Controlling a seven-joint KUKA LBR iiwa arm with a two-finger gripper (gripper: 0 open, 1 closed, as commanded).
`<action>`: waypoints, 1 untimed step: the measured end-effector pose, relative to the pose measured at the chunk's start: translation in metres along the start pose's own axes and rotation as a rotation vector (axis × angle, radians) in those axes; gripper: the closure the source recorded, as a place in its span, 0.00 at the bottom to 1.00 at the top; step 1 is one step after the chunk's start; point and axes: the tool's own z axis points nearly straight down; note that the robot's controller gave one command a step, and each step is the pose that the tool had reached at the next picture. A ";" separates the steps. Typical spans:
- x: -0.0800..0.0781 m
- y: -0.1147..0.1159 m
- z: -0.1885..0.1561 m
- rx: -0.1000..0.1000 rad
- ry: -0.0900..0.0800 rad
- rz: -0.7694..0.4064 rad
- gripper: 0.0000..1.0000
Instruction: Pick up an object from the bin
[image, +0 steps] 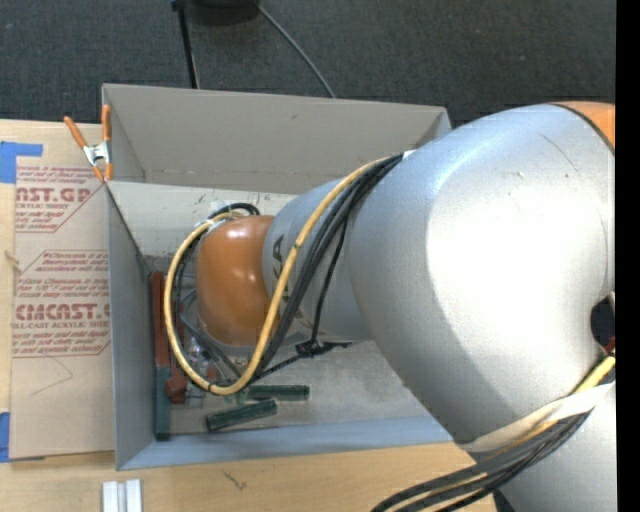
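Observation:
My gripper (202, 352) reaches down into the bin's front left part, and just a bit of its body shows under the wrist. Right below it lies a small red piece (177, 386). Two dark green pen-like sticks (243, 415) (275, 392) lie side by side on the floor just in front of it. A long reddish-brown stick (157, 318) runs along the left wall, and a dark green stick (160, 412) continues from it toward the front left corner.
The arm with its orange wrist cover and looped cables spans the bin from the right and hides most of the floor. The left and front walls stand close to the gripper.

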 end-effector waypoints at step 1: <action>0.000 0.000 0.000 0.000 0.000 0.000 1.00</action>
